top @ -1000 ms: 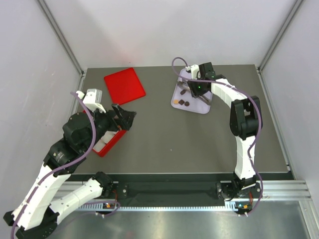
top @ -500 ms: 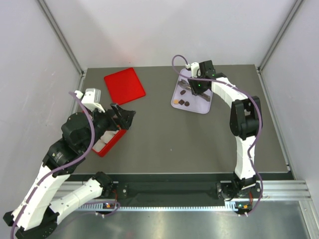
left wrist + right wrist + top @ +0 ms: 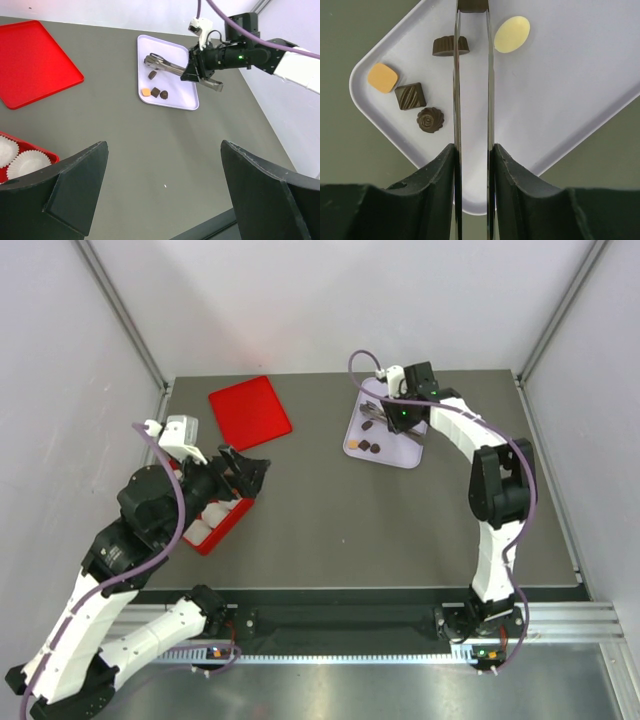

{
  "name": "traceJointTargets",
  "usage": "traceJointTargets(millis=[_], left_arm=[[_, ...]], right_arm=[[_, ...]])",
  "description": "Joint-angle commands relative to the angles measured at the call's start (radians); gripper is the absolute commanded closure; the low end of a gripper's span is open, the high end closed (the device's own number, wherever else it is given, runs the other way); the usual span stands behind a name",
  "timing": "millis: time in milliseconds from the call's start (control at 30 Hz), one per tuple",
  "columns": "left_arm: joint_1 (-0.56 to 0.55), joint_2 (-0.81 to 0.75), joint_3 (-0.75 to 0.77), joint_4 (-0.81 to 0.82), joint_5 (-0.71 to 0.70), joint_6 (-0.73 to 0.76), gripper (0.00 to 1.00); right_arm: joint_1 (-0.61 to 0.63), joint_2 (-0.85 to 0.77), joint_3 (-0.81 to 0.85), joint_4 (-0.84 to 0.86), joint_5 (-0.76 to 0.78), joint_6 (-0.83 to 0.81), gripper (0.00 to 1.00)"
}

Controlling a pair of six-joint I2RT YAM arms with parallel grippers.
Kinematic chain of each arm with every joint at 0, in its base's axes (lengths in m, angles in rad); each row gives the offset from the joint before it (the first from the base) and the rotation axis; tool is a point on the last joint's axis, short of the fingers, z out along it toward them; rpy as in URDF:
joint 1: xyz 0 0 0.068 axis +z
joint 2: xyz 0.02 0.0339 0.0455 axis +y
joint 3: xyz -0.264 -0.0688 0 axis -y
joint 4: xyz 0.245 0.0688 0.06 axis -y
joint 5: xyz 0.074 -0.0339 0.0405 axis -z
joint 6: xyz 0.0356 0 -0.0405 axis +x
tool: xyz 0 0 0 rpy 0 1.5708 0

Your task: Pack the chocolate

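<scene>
Several chocolate pieces lie on a pale lilac tray: a dark cup, a pale yellow oval, an orange square, a striped dark square and a dark rosette. My right gripper is shut on metal tongs, whose arms reach over the tray. A dark brown piece sits between the tong tips at the frame's top edge. My left gripper hangs open and empty over the bare table, near the red box.
The red box holds white fluted paper cups. A flat red lid lies at the back left. The tray sits at the back centre-right, with the right arm arched over the table's right side.
The right gripper has squeezed the tongs narrower and shifted slightly over the tray. The left arm has risen a little, still open.
</scene>
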Motion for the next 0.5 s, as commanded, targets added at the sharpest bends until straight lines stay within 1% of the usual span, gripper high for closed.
traceJointTargets(millis=[0,100,267,367,400,467], left_arm=[[0.002,0.018,0.027,0.051,-0.014,0.027,0.01],[0.000,0.022,0.027,0.057,-0.011,0.029,0.01],[0.000,0.043,0.056,0.066,-0.007,0.033,0.01],[0.000,0.067,0.111,0.066,-0.014,0.055,0.01],[0.002,0.069,0.130,0.067,-0.012,0.065,0.01],[0.002,0.084,0.185,0.069,-0.008,0.072,0.02]], right_arm=[[-0.006,-0.090,-0.004,0.052,0.013,0.020,0.73],[-0.003,-0.099,-0.004,0.077,0.037,0.049,0.72],[0.023,-0.127,-0.022,0.115,0.033,0.115,0.73],[0.084,-0.150,-0.044,0.157,0.056,0.153,0.73],[0.127,-0.153,-0.044,0.166,0.072,0.181,0.73],[0.174,-0.162,-0.041,0.183,0.103,0.222,0.73]])
